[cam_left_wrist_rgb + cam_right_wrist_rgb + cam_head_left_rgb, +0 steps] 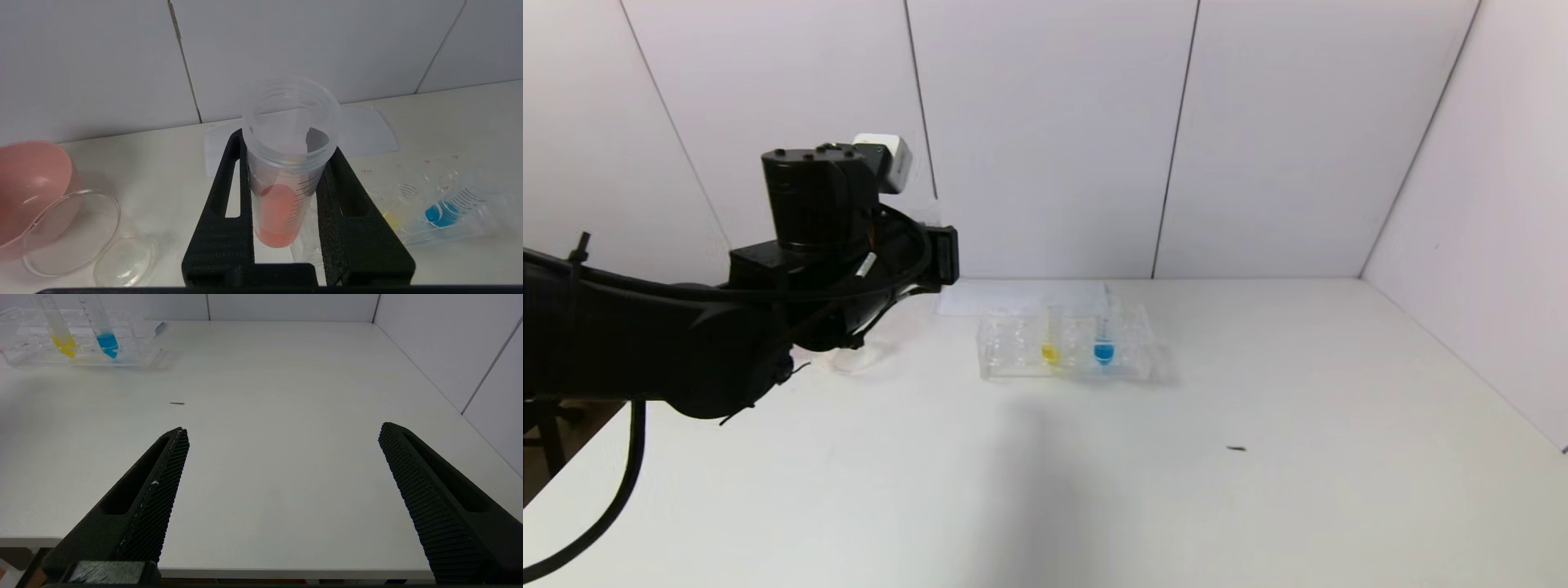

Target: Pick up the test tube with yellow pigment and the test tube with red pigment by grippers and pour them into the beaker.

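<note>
The left claw (286, 196) is clamped on the test tube with red pigment (286, 171), held off the desk (1258, 457) at the far left, beside the beaker (71, 232) and pink bowl (28, 183). The test tube with yellow pigment (1050, 339) stands in the clear rack (1066, 351), left of the blue tube (1103, 339). The right claw (282, 490), fingers wide apart, hovers over the desk's near edge.

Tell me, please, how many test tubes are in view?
3: the yellow tube and blue tube stand in the rack; the red tube is held in the left claw.
</note>
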Available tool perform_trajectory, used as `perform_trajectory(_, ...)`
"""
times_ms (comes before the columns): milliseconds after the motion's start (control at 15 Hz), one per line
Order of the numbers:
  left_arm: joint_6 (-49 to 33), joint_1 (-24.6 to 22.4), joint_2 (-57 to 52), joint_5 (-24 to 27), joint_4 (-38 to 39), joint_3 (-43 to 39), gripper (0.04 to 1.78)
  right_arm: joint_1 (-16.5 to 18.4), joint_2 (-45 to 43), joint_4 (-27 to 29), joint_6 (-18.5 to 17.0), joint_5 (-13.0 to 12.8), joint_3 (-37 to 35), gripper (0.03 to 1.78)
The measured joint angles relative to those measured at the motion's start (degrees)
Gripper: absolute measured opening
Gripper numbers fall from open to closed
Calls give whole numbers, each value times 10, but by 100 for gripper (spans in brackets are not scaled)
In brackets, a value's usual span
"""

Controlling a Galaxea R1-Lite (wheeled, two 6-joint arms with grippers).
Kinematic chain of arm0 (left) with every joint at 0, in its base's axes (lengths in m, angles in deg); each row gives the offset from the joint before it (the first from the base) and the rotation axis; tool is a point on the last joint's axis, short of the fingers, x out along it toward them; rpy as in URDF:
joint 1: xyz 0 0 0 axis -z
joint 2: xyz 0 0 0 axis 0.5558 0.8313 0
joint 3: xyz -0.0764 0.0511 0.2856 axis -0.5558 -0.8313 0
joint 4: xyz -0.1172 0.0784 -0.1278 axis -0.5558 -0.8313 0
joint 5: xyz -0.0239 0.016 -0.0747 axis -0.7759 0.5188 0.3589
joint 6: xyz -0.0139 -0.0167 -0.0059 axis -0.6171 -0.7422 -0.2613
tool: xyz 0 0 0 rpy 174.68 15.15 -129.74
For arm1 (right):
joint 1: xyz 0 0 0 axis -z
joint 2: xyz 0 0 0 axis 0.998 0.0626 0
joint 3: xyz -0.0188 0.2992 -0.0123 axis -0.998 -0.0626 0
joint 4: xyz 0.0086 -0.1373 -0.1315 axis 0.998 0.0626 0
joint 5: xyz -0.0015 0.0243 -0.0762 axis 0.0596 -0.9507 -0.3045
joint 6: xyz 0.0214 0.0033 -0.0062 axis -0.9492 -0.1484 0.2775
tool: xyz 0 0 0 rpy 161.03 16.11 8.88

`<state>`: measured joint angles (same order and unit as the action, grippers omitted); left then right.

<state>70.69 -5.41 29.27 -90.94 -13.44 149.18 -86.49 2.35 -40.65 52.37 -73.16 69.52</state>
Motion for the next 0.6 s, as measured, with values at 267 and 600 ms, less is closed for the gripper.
perform_trajectory(267,0,-44,-25,28,-25,-3,46,0,0,0,0,0,0,170)
perform_trajectory(600,15,-106,-44,76,-42,-11,46,0,0,0,0,0,0,170)
